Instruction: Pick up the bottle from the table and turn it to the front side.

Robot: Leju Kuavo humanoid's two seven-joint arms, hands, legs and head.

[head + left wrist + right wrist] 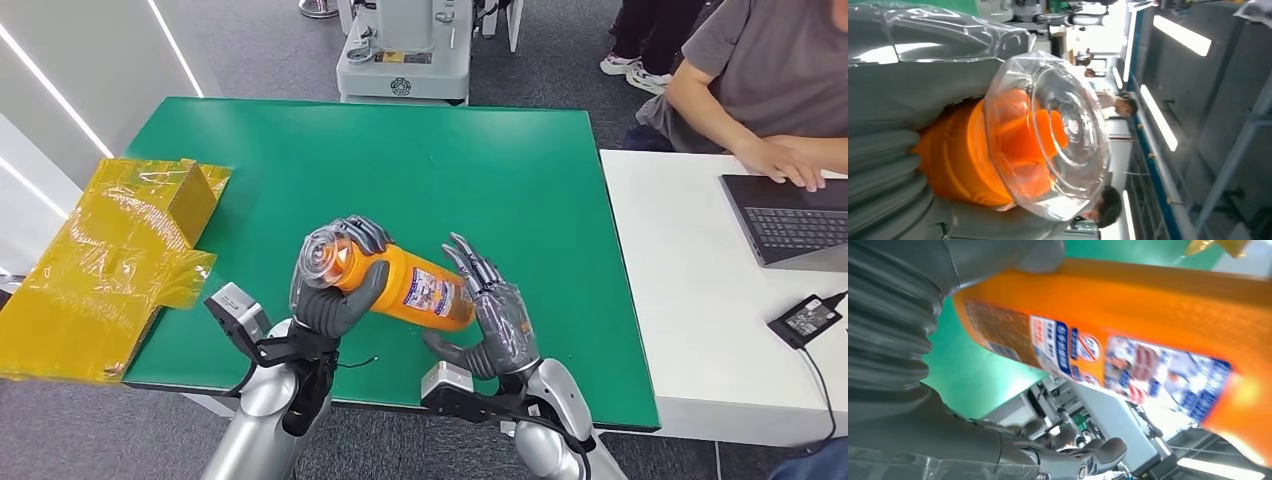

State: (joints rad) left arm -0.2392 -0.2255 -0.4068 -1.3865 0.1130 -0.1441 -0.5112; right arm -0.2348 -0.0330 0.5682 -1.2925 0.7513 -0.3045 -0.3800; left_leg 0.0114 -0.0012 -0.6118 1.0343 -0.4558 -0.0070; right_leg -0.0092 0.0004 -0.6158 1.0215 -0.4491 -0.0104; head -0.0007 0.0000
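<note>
Above green table, left hand grips bottle near its cap at 9 o'clock; open right hand moves away from the base while the left keeps holding the bottle

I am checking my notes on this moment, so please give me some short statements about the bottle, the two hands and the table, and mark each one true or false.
1. The left hand grips the orange bottle near its clear cap. True.
2. The bottle stands upright on the green table. False: it lies nearly on its side, lifted in the hand.
3. The right hand is at the bottle's bottom end, fingers spread. True.
4. The bottle's printed label is hidden from the head view. False: the label faces that camera.
5. A yellow wrapped package lies at the table's left edge. True.
6. A person's hand rests on the green table. False: it rests on a laptop on the white table beside.
</note>
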